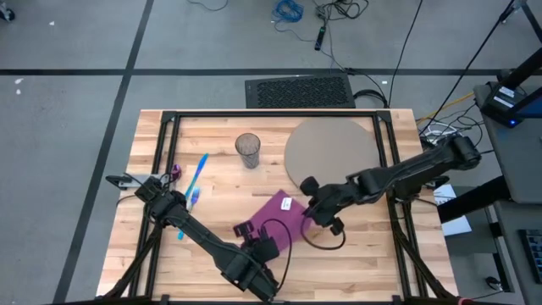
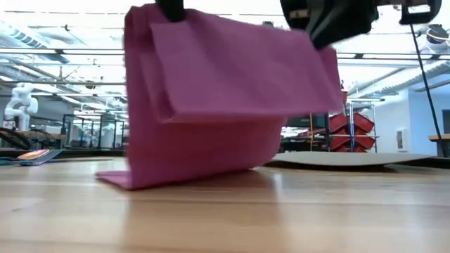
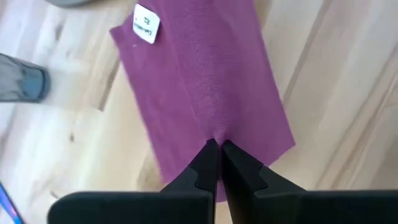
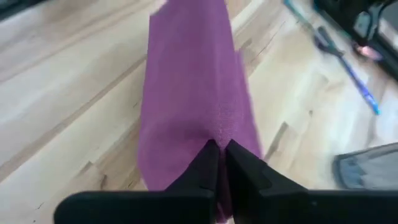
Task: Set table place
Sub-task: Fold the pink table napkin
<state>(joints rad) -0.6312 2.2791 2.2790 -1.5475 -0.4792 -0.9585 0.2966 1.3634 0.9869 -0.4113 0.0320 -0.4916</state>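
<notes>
The purple napkin (image 1: 280,212) is held up between my two grippers over the middle of the table (image 1: 364,254). In the low view it hangs as a folded sheet (image 2: 211,105). My left gripper (image 1: 246,230) is shut on its near-left end. My right gripper (image 1: 308,213) is shut on its right end. The round grey-tan mat (image 1: 330,151) lies at the far right. The clear glass (image 1: 248,151) stands left of the mat. The blue cutlery (image 1: 197,178) and a pink piece (image 1: 175,171) lie at the left. The red plate is out of view. My left gripper pinches the napkin's edge (image 3: 214,138) between its two fingers, at the end away from the white label (image 3: 146,23). The cloth rises in a ridge toward the fingers. It hangs below them, folded in layers, its lower edge (image 2: 116,180) on the table. My right gripper pinches the napkin's opposite end (image 4: 217,142) between its two fingers, with the cloth drawn up in a ridge to them. In the low view the fingers come from above (image 2: 330,24), and the folded cloth hangs slack below them.
The mat's edge (image 2: 351,160) lies just beyond the hanging napkin. Bare wood shows near the front edge (image 1: 364,263). The black frame bars (image 1: 165,135) run along the table's sides. A black cable loop (image 1: 326,241) hangs under my right gripper.
</notes>
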